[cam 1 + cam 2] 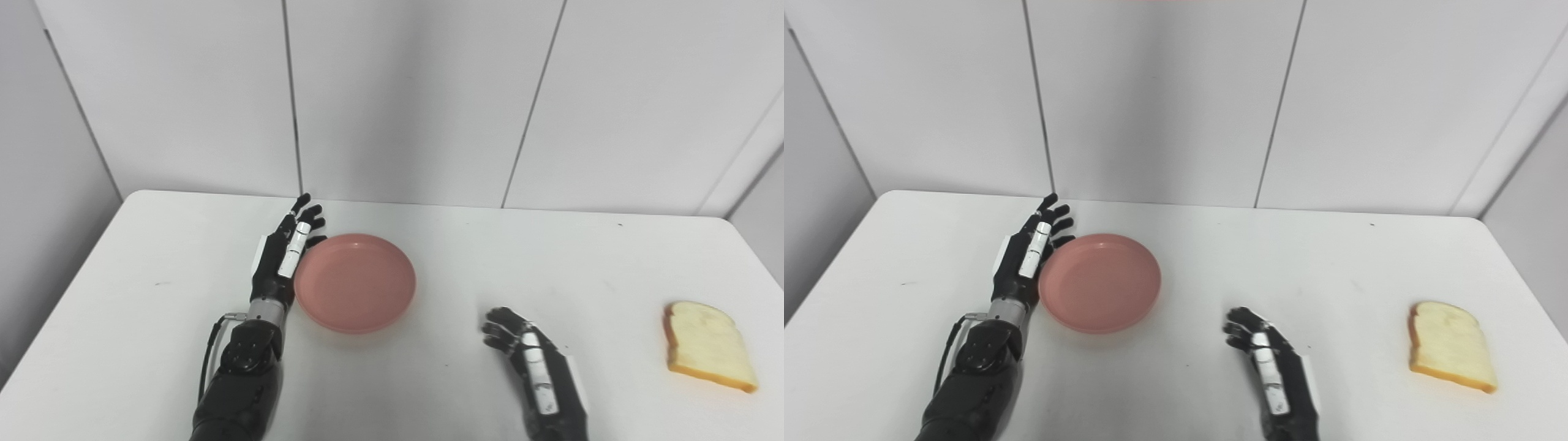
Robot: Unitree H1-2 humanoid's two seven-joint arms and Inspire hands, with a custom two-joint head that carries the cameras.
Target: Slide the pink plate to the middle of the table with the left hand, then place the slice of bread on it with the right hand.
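Observation:
A round pink plate [355,282] lies on the white table [147,318], a little left of its middle. My left hand [286,251] is open, fingers straight and pointing away from me, its inner side against the plate's left rim. A slice of bread [707,344] with a tan crust lies flat near the table's right edge. My right hand [530,361] rests low near the front, between plate and bread, fingers loosely curled and holding nothing. In the right eye view the plate [1099,282] and the bread [1451,344] show likewise.
White wall panels [404,92] stand right behind the table's far edge. The table's right edge runs close to the bread.

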